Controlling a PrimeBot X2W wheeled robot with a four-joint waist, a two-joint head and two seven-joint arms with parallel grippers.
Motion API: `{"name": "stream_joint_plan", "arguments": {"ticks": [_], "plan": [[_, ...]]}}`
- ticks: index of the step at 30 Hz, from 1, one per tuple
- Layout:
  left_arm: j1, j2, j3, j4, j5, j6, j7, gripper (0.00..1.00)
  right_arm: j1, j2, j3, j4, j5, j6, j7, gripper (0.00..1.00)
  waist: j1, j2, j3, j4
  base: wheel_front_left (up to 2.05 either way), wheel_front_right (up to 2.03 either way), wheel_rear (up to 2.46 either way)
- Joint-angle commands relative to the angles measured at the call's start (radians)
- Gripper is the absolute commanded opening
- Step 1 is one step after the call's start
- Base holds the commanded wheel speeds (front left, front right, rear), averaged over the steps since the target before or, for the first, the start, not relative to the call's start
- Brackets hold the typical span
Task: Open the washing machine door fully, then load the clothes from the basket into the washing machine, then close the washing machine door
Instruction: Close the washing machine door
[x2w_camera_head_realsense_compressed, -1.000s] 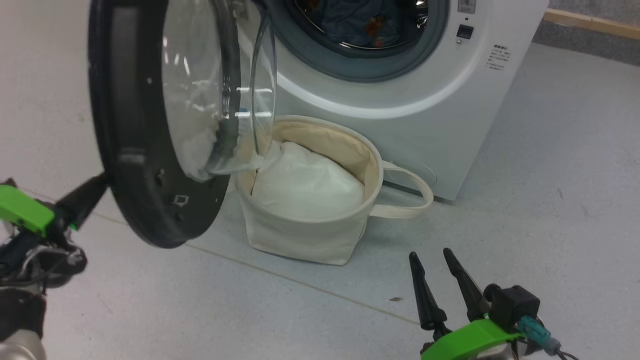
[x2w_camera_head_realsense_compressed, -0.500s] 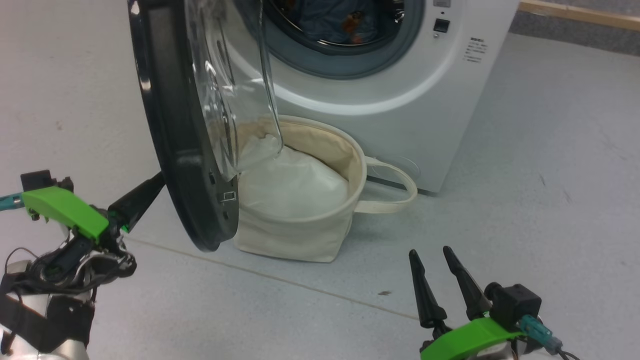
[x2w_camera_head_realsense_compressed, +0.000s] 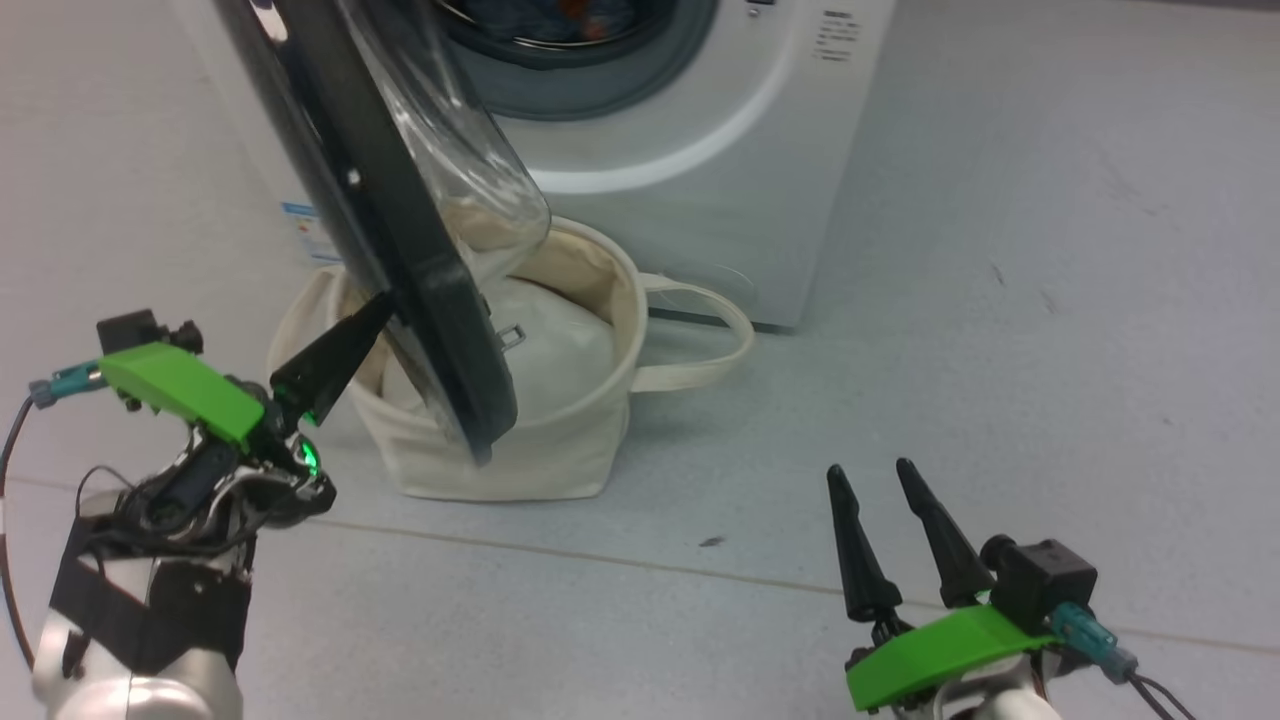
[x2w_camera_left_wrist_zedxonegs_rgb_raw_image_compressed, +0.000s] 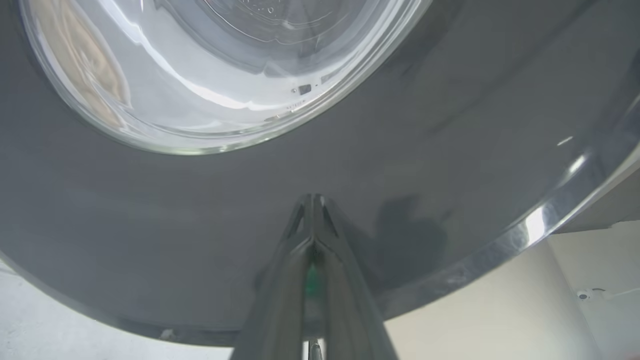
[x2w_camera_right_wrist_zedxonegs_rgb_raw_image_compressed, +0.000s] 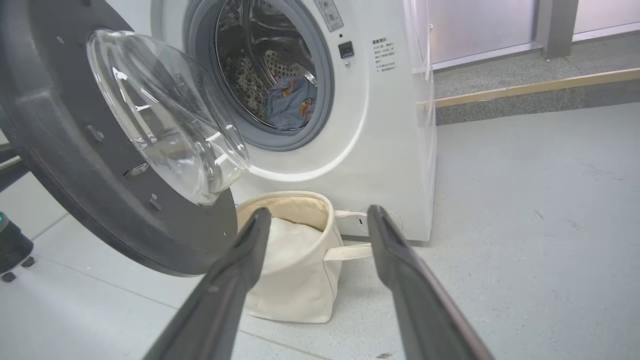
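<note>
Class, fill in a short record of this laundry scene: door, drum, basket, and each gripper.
Door: washing machine door partly open, hanging over the basket
Drum: light-blue clothes lie inside the washing machine
Basket: holds a white liner
Left gripper: shut, tips against the door's outer black rim
Right gripper: open, empty, well above the floor

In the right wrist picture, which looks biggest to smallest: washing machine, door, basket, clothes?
Largest: washing machine and washing machine door look alike; the door is nearer the camera, so unsure.
Then: basket.
Smallest: clothes.
</note>
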Motion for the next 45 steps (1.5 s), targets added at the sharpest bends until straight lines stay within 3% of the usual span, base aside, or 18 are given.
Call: {"name": "stream_joint_plan", "arguments": {"ticks": [1, 18, 30, 34, 40, 45], "plan": [[-0.056, 0.024, 0.024, -0.042, -0.007, -0.007, -0.005, 0.0, -0.036, 0.007, 0.018, -0.037, 0.0, 0.0, -0.012, 1.0, -0.0001, 0.0, 0.017, -0.023, 0.0, 0.0, 0.0], [-0.154, 0.015, -0.047, -0.073, 0.061, -0.007, -0.138, 0.0, -0.097, 0.007, -0.002, -0.067, 0.014, 0.0, -0.012, 1.0, -0.0001, 0.0, 0.13, -0.169, 0.0, 0.0, 0.0], [-0.008, 0.098, -0.23, -0.243, 0.15, -0.007, -0.3, 0.0, -0.091, 0.007, -0.009, -0.09, 0.032, 0.0, -0.012, 1.0, -0.0001, 0.0, 0.101, -0.128, 0.0, 0.0, 0.0], [0.085, 0.179, -0.332, -0.301, 0.288, -0.007, -0.492, 0.0, -0.077, 0.007, -0.003, -0.089, 0.035, 0.0, -0.012, 1.0, -0.0001, 0.0, 0.063, -0.085, 0.0, 0.0, 0.0], [0.206, 0.255, -0.502, -0.28, 0.444, -0.007, -0.789, 0.0, -0.037, 0.007, 0.007, -0.087, 0.025, 0.0, -0.012, 1.0, -0.0001, 0.0, -0.023, -0.023, 0.0, 0.0, 0.0], [0.246, 0.249, -0.527, -0.176, 0.602, 0.011, -0.949, 0.0, -0.004, 0.007, 0.005, -0.103, 0.02, 0.0, -0.012, 1.0, -0.0001, 0.0, -0.067, 0.02, 0.0, 0.0, 0.0]]}}
